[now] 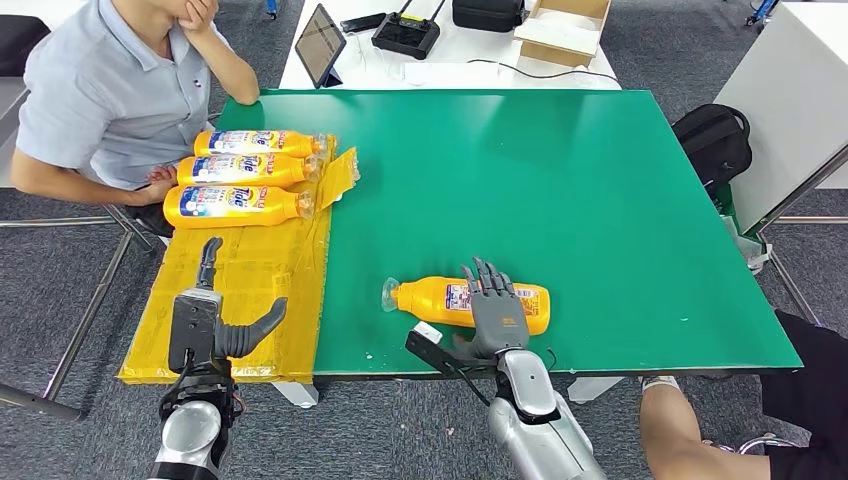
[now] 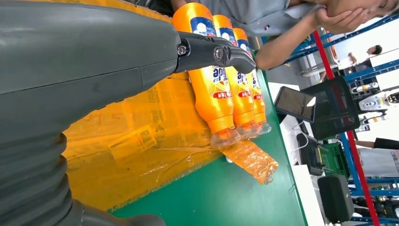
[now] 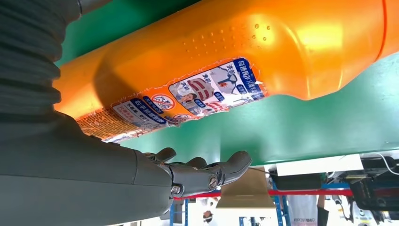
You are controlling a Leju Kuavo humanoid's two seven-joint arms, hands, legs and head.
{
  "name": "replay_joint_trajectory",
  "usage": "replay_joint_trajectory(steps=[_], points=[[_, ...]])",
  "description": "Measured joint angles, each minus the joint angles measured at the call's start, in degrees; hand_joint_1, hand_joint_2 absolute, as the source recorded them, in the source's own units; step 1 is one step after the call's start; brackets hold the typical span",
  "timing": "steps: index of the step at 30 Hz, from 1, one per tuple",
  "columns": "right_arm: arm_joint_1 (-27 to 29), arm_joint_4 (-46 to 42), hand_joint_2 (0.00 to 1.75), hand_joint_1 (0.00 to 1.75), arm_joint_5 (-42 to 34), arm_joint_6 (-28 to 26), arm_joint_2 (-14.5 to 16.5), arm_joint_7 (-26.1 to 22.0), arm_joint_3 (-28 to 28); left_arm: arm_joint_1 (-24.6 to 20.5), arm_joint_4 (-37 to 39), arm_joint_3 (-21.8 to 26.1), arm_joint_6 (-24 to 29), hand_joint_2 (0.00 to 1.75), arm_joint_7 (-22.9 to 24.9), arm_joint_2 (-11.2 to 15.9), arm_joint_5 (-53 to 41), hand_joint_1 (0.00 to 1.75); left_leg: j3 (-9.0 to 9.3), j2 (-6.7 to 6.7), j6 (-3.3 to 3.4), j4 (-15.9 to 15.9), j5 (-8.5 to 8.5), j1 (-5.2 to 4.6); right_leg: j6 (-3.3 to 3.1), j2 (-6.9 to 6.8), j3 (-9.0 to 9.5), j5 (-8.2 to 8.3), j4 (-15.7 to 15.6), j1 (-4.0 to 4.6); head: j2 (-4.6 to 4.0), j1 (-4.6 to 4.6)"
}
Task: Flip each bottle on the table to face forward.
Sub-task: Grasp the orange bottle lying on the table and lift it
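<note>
Green tabletop (image 1: 560, 180) carries one orange bottle (image 1: 440, 298) lying crosswise under my right hand (image 1: 495, 310), cap leftward; my spread fingers (image 1: 487, 277) hover over it, gripping nothing. My right wrist view shows its small-print label. My left hand (image 1: 215, 320) hovers open, three finished bottles (image 1: 235, 172) beyond its fingertips.

The bottle (image 1: 467, 303) near the table's (image 1: 600, 200) front edge is glossy orange plastic with a printed paper label, the table top is smooth matt green, and crinkled shiny yellow film (image 1: 250, 290) covers its left edge.
</note>
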Motion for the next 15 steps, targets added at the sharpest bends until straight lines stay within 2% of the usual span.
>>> replay_joint_trajectory(steps=[9,15], points=[[0.1,-1.1,1.75,0.00,1.3,0.7,0.0,0.5,0.0,1.2,-0.9,0.5,-4.7,1.75,1.6,0.0,3.5,0.00,0.00,0.00,0.00,0.0,0.00,0.00,0.00,0.00,-0.01,0.00,0.0,0.00,0.00,0.00],[1.6,-2.6,1.75,0.00,2.2,2.7,-0.8,2.7,0.0,2.8,-2.3,0.9,-5.3,1.75,2.3,-0.3,3.8,0.00,0.00,-0.01,0.00,0.0,-0.01,0.00,0.00,0.00,-0.02,-0.01,0.0,0.00,0.00,0.01]])
